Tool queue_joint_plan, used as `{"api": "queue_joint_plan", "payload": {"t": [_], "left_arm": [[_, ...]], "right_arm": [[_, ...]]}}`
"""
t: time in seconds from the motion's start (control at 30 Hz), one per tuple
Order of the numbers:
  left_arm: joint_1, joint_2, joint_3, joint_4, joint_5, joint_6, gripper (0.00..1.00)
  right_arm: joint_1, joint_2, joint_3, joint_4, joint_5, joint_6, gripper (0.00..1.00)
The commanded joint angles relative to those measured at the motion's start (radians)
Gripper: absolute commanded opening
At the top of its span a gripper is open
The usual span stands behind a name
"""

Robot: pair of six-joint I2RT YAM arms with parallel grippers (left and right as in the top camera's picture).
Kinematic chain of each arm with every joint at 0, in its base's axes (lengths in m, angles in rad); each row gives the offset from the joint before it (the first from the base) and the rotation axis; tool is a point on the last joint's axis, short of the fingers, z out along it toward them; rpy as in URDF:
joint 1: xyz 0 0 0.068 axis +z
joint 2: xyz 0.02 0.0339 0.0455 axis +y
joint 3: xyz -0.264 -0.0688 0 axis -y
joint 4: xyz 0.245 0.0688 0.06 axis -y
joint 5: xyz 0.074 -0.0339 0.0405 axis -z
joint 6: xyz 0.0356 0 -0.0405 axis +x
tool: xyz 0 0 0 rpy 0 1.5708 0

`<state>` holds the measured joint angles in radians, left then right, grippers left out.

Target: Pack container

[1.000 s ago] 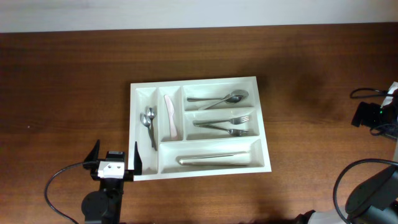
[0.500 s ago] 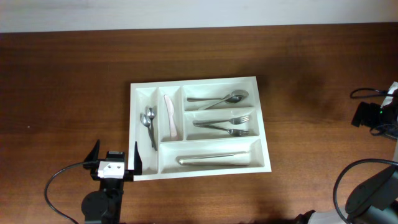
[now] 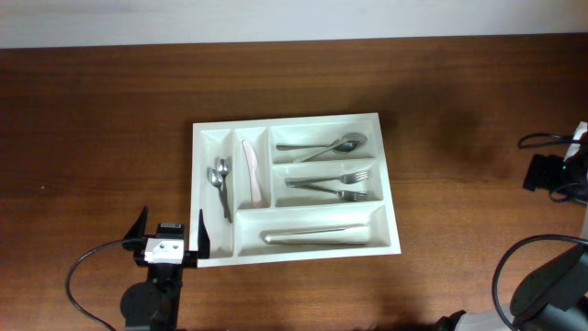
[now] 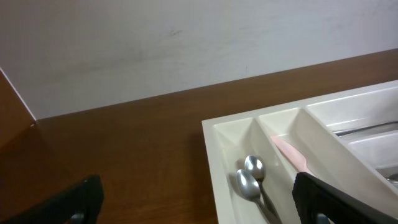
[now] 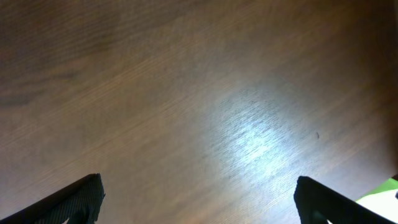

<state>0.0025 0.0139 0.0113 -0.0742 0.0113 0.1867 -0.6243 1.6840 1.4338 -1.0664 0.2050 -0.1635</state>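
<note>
White plastic container (image 3: 287, 120) lies mid-way across the wooden table (image 3: 92, 138) in the overhead view, cutlery in every compartment. The left gripper (image 3: 171, 232) points forward along its left side from just beside it, fingers spread and empty. The right gripper (image 3: 551, 173) sits well apart, to the container's right.

Left wrist view: spread fingers (image 4: 81, 199) frame the container's corner, with two spoons (image 4: 247, 182) inside.

Right wrist view: parted fingers (image 5: 74, 199) hang over bare wood, grasping nothing.

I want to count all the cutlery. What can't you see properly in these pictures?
- Long bottom slot of the tray: the pieces overlap and look too small from overhead to count.
- Left wrist view: the spoons lose their handles, and most of the tray is cut off by the frame edges.
- Right hand: its wrist view shows only bare table, no cutlery.
</note>
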Motion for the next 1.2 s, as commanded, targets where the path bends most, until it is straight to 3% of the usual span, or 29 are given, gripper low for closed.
{"api": "queue_joint_plan", "payload": {"t": [0.0, 0.2, 0.37, 0.77, 1.17], "left_arm": [[0.004, -0.009, -0.003, -0.006, 0.011, -0.006, 0.99], [0.004, -0.009, -0.003, -0.006, 0.011, -0.006, 0.99], [0.004, -0.009, -0.003, -0.006, 0.011, -0.006, 0.99], [0.004, -0.009, -0.003, -0.006, 0.011, -0.006, 0.99], [0.004, -0.009, -0.003, -0.006, 0.011, -0.006, 0.99]], "right_arm": [[-0.004, -0.015, -0.004, 0.090, -0.015, -0.007, 0.99], [0.030, -0.152, -0.004, 0.450, -0.316, -0.003, 0.99], [0.102, -0.238, -0.004, 0.588, -0.416, -0.003, 0.99], [0.283, -0.445, -0.045, 0.644, -0.415, -0.004, 0.99], [0.431, -0.943, -0.411, 0.663, -0.415, -0.004, 0.99]]}}
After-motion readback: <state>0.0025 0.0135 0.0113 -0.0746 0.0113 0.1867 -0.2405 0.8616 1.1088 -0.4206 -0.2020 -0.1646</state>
